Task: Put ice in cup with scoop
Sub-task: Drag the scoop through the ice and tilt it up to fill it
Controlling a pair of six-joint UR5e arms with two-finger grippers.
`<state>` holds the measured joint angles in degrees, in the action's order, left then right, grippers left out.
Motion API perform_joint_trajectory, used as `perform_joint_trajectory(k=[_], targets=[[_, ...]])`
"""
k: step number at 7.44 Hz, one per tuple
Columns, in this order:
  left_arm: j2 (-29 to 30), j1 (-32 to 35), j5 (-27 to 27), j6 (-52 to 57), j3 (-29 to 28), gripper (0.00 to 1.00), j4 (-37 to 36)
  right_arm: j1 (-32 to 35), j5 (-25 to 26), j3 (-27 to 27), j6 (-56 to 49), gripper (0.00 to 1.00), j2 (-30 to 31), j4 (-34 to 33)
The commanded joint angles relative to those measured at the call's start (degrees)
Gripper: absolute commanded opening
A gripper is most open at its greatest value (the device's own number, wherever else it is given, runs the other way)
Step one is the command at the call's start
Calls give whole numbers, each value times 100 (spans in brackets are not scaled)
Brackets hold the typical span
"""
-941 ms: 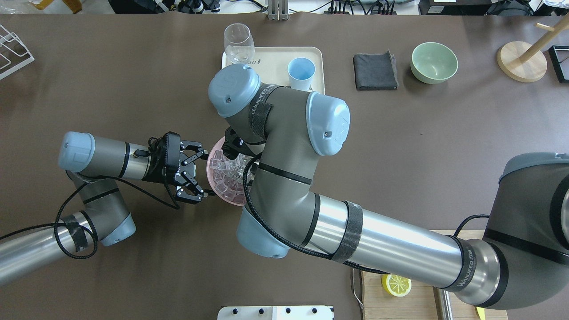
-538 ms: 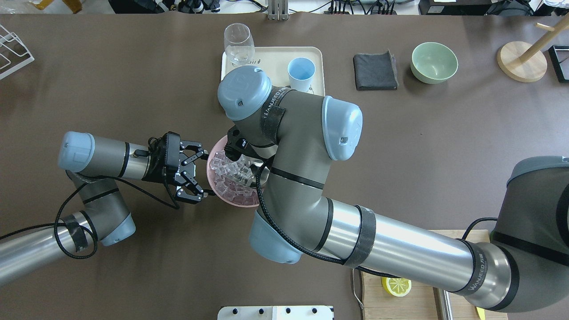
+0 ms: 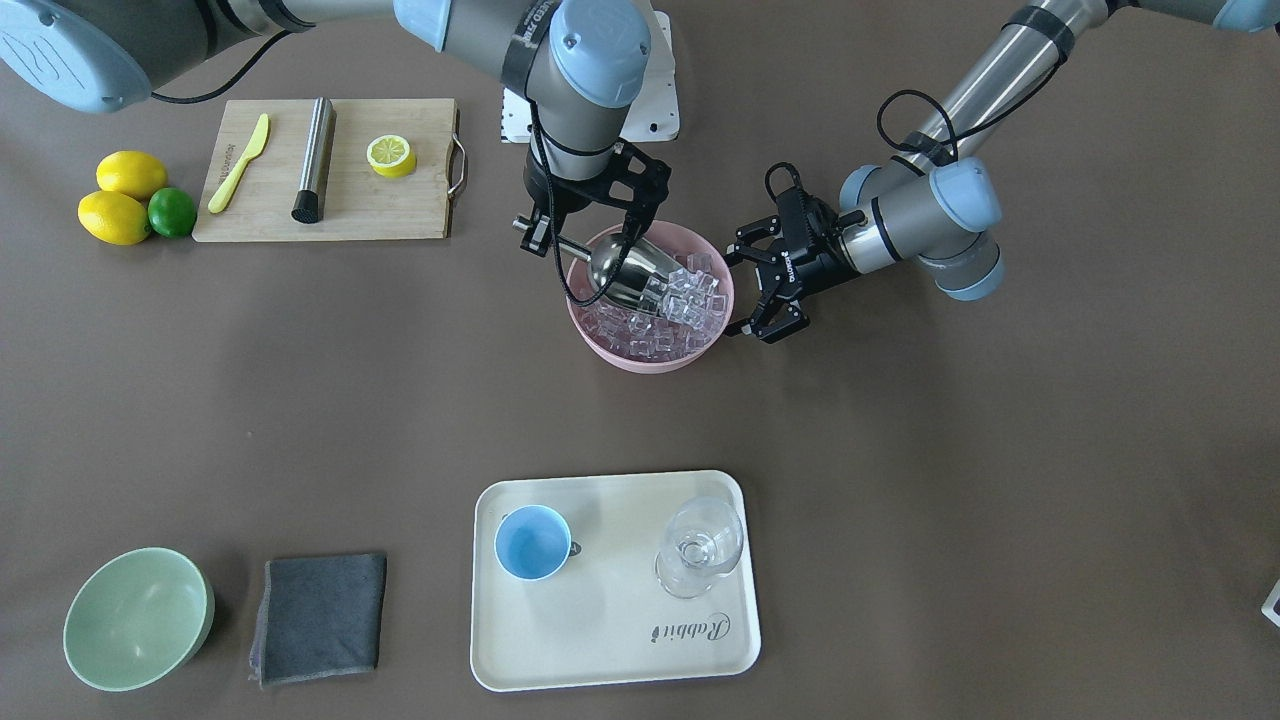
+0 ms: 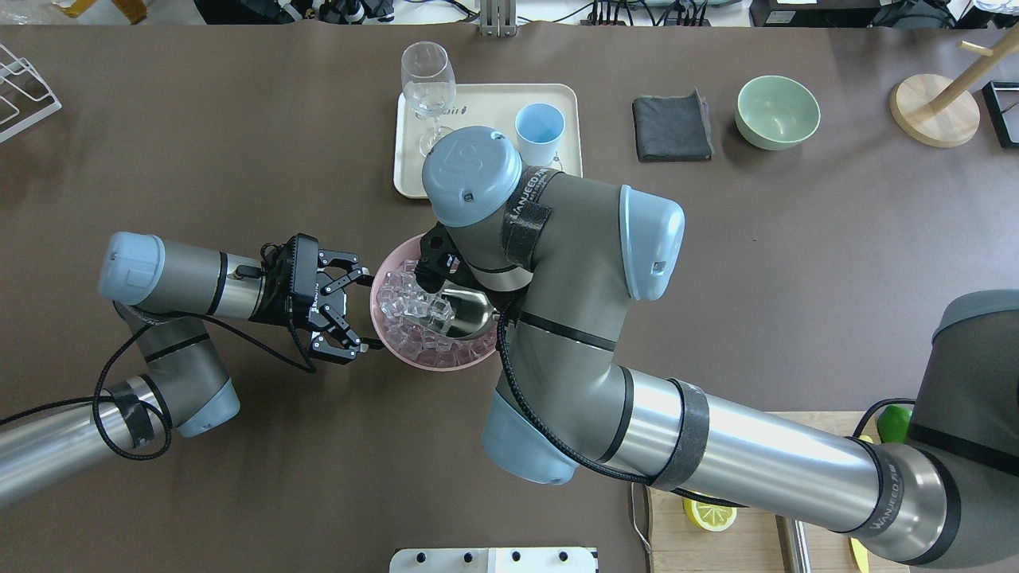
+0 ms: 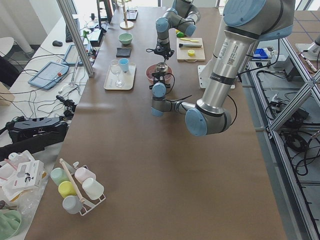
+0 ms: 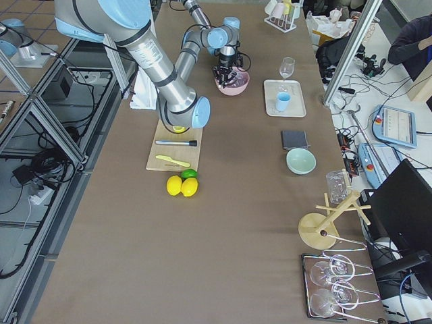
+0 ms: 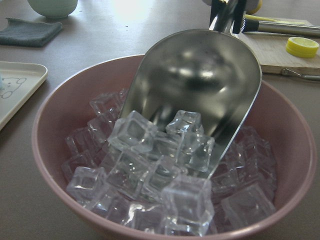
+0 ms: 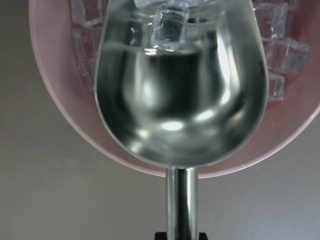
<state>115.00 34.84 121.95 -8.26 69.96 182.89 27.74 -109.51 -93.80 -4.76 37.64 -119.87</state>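
Note:
A pink bowl (image 3: 650,362) (image 4: 446,362) holds many clear ice cubes (image 3: 672,308) (image 4: 404,306) (image 7: 165,165). My right gripper (image 3: 580,235) is shut on the thin handle of the steel scoop (image 3: 625,270) (image 4: 466,312) (image 7: 200,75) (image 8: 180,95). The scoop is tilted into the bowl with its mouth against the ice, and a few cubes lie at its lip. My left gripper (image 3: 738,295) (image 4: 368,310) is open and empty at the bowl's left rim. The light-blue cup (image 3: 533,541) (image 4: 539,127) stands empty on the tray.
The cream tray (image 3: 600,660) (image 4: 486,99) also bears a clear stemmed glass (image 3: 700,545) (image 4: 428,79). A grey cloth (image 3: 320,615) and a pale green bowl (image 3: 135,620) lie beyond. A cutting board (image 3: 400,210) with lemon half, knife and steel rod sits near the robot.
My right arm has swung to the right, uncovering the bowl. The scoop's trough now shows inside the bowl, against the ice. The left gripper has hardly moved.

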Motion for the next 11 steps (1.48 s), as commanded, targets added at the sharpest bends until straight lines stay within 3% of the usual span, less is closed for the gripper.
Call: perform_joint_trajectory(k=[1, 11], targets=[[-4, 32, 57, -9, 0, 98, 10, -5, 9, -121, 2, 0, 191, 375], [-4, 120, 206, -18, 0, 98, -8, -6, -87, -735, 2, 0, 1043, 1914]])
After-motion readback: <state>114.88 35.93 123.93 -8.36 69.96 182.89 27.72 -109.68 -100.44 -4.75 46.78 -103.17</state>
